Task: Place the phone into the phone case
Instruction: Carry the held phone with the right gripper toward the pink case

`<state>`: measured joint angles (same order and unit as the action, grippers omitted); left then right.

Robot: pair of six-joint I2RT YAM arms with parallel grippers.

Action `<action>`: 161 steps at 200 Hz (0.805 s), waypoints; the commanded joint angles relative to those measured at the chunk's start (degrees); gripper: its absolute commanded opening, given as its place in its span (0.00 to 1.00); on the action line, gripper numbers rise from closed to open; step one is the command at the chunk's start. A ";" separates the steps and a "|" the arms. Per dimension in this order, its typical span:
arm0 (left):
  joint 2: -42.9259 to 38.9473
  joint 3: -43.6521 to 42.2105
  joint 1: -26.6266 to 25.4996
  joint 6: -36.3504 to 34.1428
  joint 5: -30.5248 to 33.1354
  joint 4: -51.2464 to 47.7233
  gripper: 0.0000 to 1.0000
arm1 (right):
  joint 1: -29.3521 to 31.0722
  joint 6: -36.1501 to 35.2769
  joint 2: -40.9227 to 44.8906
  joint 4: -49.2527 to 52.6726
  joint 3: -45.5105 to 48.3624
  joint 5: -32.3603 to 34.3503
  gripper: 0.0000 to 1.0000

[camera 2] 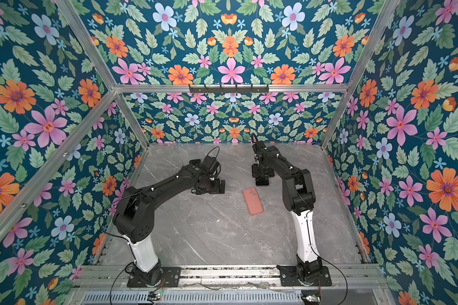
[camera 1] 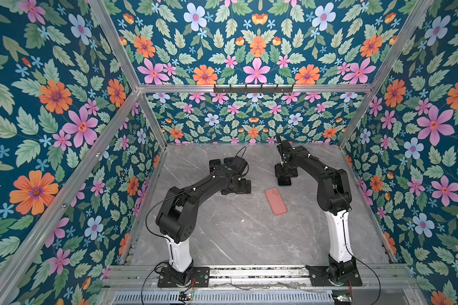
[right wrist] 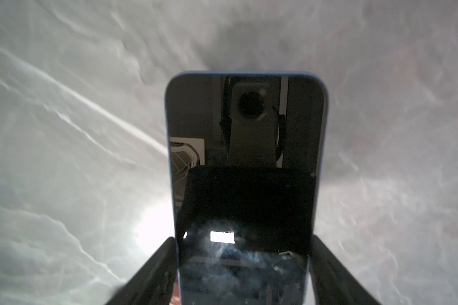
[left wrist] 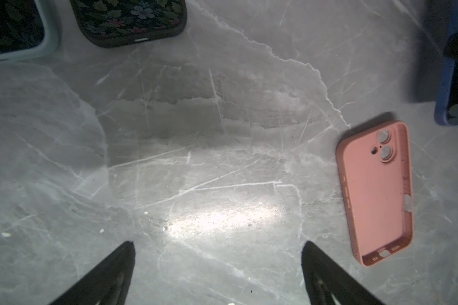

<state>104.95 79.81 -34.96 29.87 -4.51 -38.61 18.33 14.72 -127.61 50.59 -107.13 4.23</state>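
The phone (right wrist: 245, 163) has a dark glass face and a blue edge. My right gripper (right wrist: 243, 245) is shut on it, one finger against each long side. In both top views this gripper (camera 1: 284, 182) (camera 2: 261, 182) points down at the far right of the table; whether the phone touches the table I cannot tell. The pink phone case (camera 1: 275, 201) (camera 2: 253, 201) lies open side up, empty, just in front of it. My left gripper (left wrist: 218, 248) hangs open over bare table, left of the case (left wrist: 376, 190), with nothing between its fingers (left wrist: 111, 274).
The left wrist view shows two other phones in cases lying flat, one pale blue (left wrist: 48, 39) and one dark (left wrist: 132, 39). The grey marble table (camera 1: 236, 232) is boxed in by flowered walls and aluminium posts. Both arm bases stand at the front rail.
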 commanded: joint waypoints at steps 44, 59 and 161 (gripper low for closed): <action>-1.28 -2.09 -1.57 0.65 -0.08 0.99 1.00 | -0.32 -1.56 13.03 -6.86 20.51 1.64 0.65; -1.41 -2.51 -1.84 0.95 -0.27 1.33 1.00 | -0.32 -1.50 15.77 -8.39 25.26 1.39 0.64; -2.37 -1.85 -2.57 0.89 0.29 0.34 1.00 | 3.97 -0.24 23.95 -16.76 40.54 -1.68 0.61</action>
<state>103.33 77.58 -37.54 30.96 -4.78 -37.39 20.78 13.61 -104.42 35.92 -67.53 3.14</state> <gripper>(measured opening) 0.997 0.715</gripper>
